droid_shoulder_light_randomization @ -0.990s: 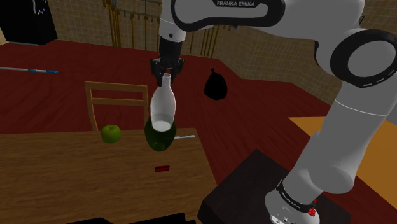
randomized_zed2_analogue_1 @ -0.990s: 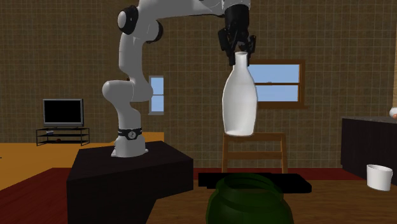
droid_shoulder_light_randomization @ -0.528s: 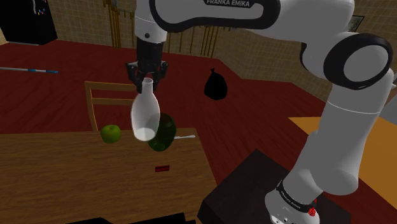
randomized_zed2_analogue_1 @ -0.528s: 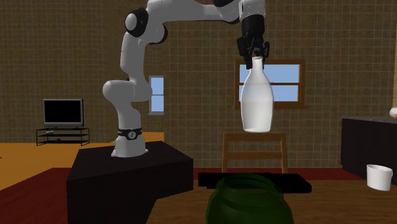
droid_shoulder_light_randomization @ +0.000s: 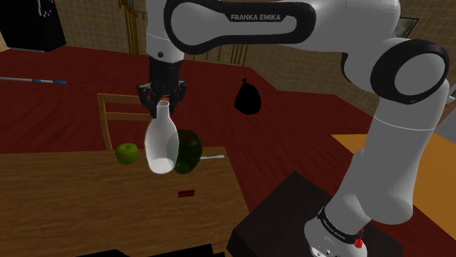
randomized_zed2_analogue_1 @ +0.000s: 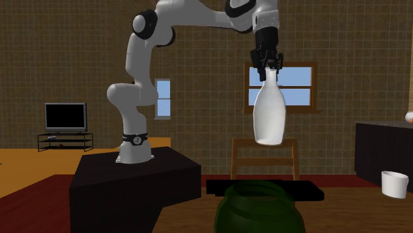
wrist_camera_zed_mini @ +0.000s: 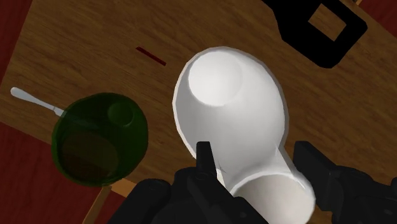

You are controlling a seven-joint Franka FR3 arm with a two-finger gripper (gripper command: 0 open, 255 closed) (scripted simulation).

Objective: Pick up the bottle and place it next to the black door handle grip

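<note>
Plain white bottle (droid_shoulder_light_randomization: pixel 161 142), narrow neck, wide rounded body, hangs neck-up above wooden table (droid_shoulder_light_randomization: pixel 58 197); gripper (droid_shoulder_light_randomization: pixel 162 104) clamped on its neck, dark green jar (droid_shoulder_light_randomization: pixel 189 150) near.

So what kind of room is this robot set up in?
Probably a living or dining room in a house: a television on a low stand, a window, and a wooden table with a chair at it.
</note>
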